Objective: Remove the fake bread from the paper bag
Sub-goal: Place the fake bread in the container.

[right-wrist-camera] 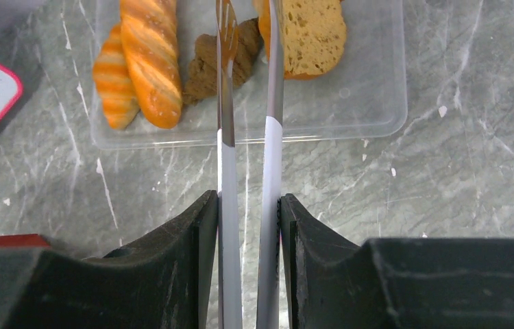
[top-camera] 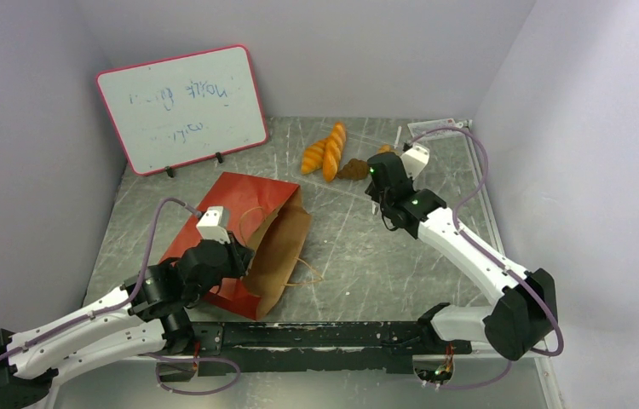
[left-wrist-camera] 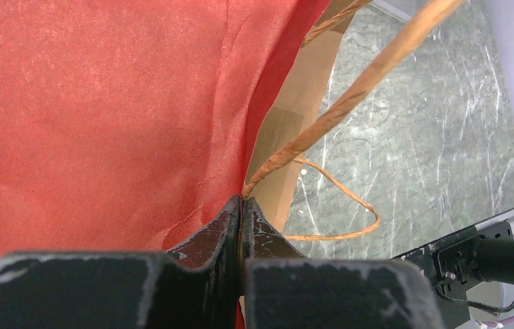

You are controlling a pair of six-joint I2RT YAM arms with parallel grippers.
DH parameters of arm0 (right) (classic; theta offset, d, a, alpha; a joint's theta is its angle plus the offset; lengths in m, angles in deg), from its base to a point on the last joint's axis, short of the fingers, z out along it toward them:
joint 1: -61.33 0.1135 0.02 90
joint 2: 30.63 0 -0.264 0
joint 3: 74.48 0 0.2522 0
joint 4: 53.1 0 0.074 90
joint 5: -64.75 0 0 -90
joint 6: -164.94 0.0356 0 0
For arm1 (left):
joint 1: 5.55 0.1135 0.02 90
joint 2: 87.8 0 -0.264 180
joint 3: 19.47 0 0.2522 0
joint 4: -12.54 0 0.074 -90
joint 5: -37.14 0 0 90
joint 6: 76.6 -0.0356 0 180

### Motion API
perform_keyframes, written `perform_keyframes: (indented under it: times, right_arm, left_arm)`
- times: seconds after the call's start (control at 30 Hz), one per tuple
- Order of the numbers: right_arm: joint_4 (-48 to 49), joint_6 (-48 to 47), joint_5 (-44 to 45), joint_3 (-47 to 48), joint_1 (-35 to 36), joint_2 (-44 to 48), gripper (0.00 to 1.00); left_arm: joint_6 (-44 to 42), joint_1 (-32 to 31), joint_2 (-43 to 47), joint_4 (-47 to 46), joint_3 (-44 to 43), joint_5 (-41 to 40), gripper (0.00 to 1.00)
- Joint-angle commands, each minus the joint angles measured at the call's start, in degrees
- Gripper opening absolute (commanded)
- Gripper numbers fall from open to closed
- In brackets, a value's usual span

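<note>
The red paper bag (top-camera: 235, 204) lies on its side, its brown mouth (top-camera: 280, 247) facing right. My left gripper (top-camera: 235, 266) (left-wrist-camera: 242, 200) is shut on the bag's rim where a looped handle (left-wrist-camera: 350, 96) is attached. Two golden loaves of fake bread (top-camera: 333, 152) (right-wrist-camera: 150, 55), a dark brown piece (right-wrist-camera: 203, 65) and a cut slice (right-wrist-camera: 312, 34) lie in a clear tray (right-wrist-camera: 350, 103) at the back. My right gripper (top-camera: 382, 183) (right-wrist-camera: 245, 199) is shut on metal tweezers (right-wrist-camera: 270, 103), whose tips reach over the brown piece and the slice.
A pink-framed whiteboard (top-camera: 181, 106) stands at the back left. A black rail (top-camera: 342, 334) runs along the near edge between the arm bases. Grey walls close in the left, back and right sides.
</note>
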Motion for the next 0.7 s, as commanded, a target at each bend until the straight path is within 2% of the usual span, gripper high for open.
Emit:
perform_keyframes:
  times: [0.0, 0.17, 0.3, 0.47, 0.67]
  right_arm:
    - [-0.08, -0.65, 1.53, 2.18, 0.59, 1.7, 0.39]
    - [-0.53, -0.91, 0.86, 2.35, 2.1, 3.63, 0.36]
    - [-1.51, -0.47, 0.53, 2.31, 6.81, 6.59, 0.33]
    - [-6.17, 3.5, 2.25, 2.38, 18.26, 11.06, 0.31]
    - [-9.3, 9.64, 1.36, 0.54, 32.1, 17.0, 0.28]
  left_arm:
    - [-0.3, -0.11, 0.05, -2.01, -0.31, -0.09, 0.07]
    - [-0.98, -0.11, -0.07, -1.82, -0.78, -0.29, 0.07]
    - [-1.01, -0.14, 0.91, -0.24, -0.93, -0.97, 0.07]
    - [-1.32, -0.09, 3.0, 2.0, -1.84, -2.16, 0.07]
    - [-0.86, -0.09, 4.15, 7.82, -6.8, -5.61, 0.07]
